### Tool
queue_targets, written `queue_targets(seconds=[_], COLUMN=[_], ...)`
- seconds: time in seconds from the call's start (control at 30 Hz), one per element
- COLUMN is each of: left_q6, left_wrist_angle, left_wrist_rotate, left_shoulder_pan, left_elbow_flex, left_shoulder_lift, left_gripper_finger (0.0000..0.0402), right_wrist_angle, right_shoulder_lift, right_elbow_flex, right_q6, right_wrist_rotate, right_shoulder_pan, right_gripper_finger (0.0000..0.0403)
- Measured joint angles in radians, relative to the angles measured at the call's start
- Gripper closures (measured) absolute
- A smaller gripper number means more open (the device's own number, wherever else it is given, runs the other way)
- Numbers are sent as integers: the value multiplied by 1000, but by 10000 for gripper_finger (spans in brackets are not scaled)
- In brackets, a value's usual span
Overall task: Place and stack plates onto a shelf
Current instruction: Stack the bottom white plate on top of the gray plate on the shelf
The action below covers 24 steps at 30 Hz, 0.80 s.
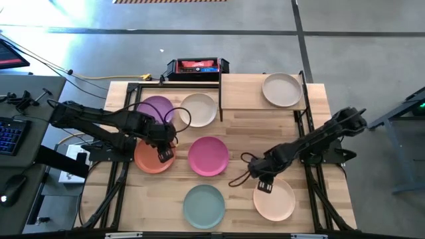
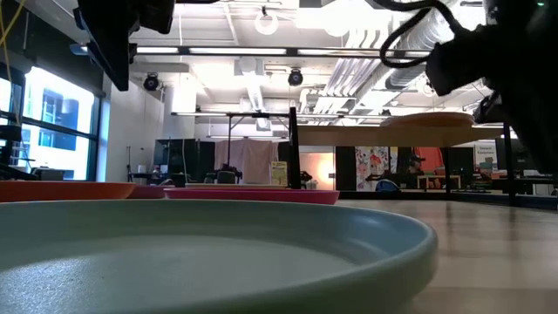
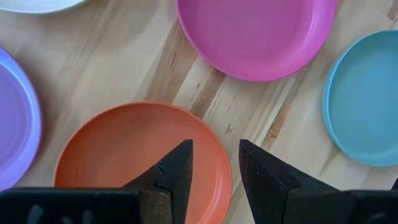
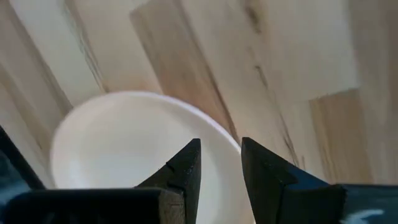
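From the top camera, six round matte plates are spread in the middle of the slatted wooden worktop (image 1: 312, 113), probably so each can be picked on its own. The grey-beige plate (image 1: 281, 89) already sits on the light-wood shelf (image 1: 242, 93) at upper right. The left hand (image 1: 165, 154) hovers over the orange plate (image 1: 151, 159) at centre left, and the right hand (image 1: 265, 184) is over the peach plate (image 1: 275, 200) at lower right.

Low camera: the pale teal plate (image 2: 209, 253) fills the foreground, with a big open workshop under ceiling lights behind it.

Left wrist: fingers slightly parted, released, straddling the orange plate's rim, so I'd guess an edge grab is coming.

Right wrist: same deal, fingers apart over the peach plate's rim, gripping nothing.
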State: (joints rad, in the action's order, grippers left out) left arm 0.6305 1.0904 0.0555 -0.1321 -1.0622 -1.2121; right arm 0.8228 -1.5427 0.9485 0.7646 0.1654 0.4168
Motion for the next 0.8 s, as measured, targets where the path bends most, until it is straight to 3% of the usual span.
queue_targets(seconds=[0.17, 0.47, 0.8], left_q6=[66, 161, 190], left_wrist_angle=[0, -1, -54], left_wrist_rotate=[2, 44, 64], left_shoulder_pan=[0, 1, 1], left_elbow_flex=[0, 0, 0], left_shoulder_lift=[0, 0, 0], left_gripper_finger=[284, 284, 284], right_wrist_angle=[-4, -1, -41], right_shoulder_lift=[-46, -63, -62], right_elbow_flex=[0, 0, 0], right_q6=[-118, -221, -302], right_wrist_rotate=[-17, -158, -130], right_shoulder_pan=[34, 69, 87], right_gripper_finger=[308, 308, 308])
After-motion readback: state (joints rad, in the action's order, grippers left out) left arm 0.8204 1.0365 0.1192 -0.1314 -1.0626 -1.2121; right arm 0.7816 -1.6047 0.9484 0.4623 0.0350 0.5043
